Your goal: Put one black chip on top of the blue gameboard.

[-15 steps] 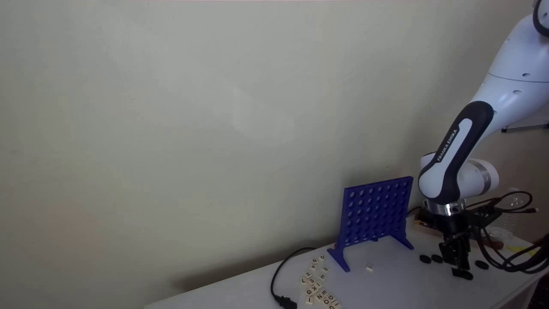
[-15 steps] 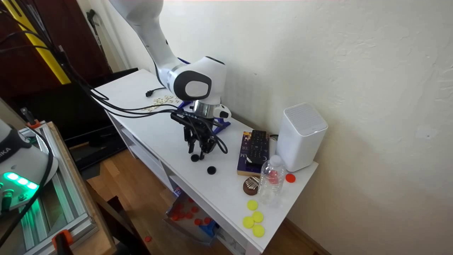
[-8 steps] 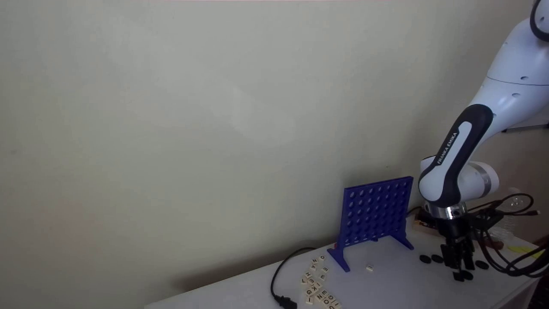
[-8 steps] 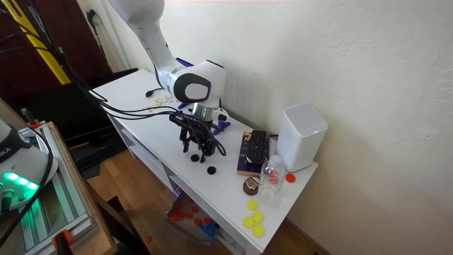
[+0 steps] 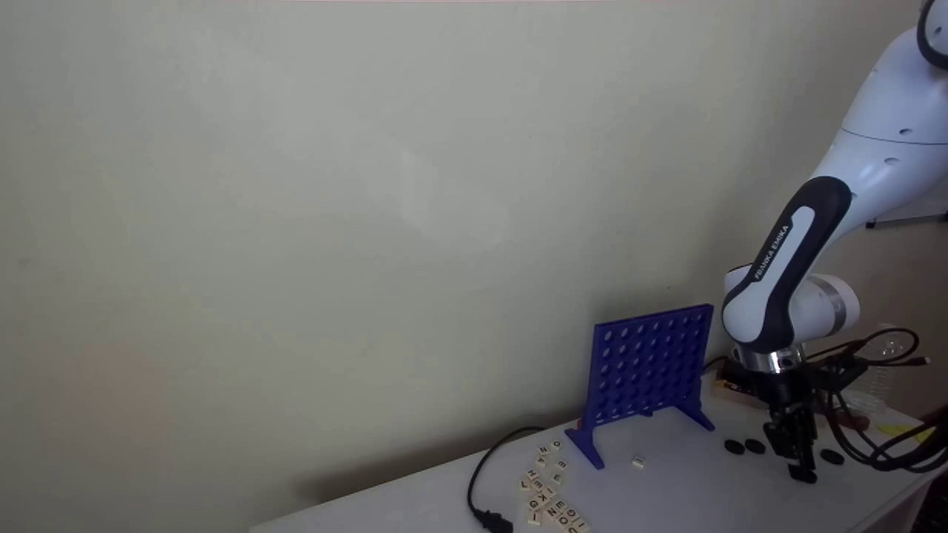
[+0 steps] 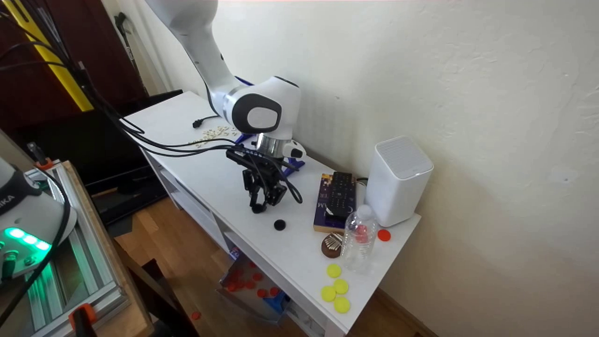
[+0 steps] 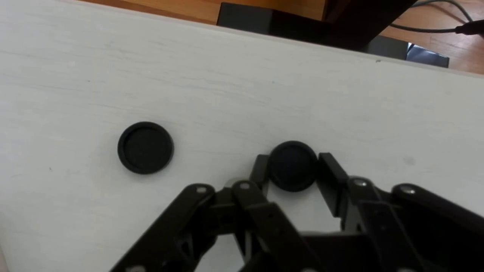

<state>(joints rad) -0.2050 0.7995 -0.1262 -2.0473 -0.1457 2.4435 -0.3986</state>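
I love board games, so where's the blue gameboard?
In an exterior view, the blue gameboard stands right of centre, between the letter tile cluster and two black chips.

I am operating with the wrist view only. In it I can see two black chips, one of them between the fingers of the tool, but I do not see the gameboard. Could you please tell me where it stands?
Observer: In an exterior view, the blue gameboard stands upright, close to the wall.
Operator: Thank you. Are there any black chips which I do not see?
Observer: Yes, in an exterior view two more black chips lie on the table, between the gameboard and the tool.
Operator: And is something lying in front of the gameboard?
Observer: Yes, a single letter tile lies there, as an exterior view shows it.
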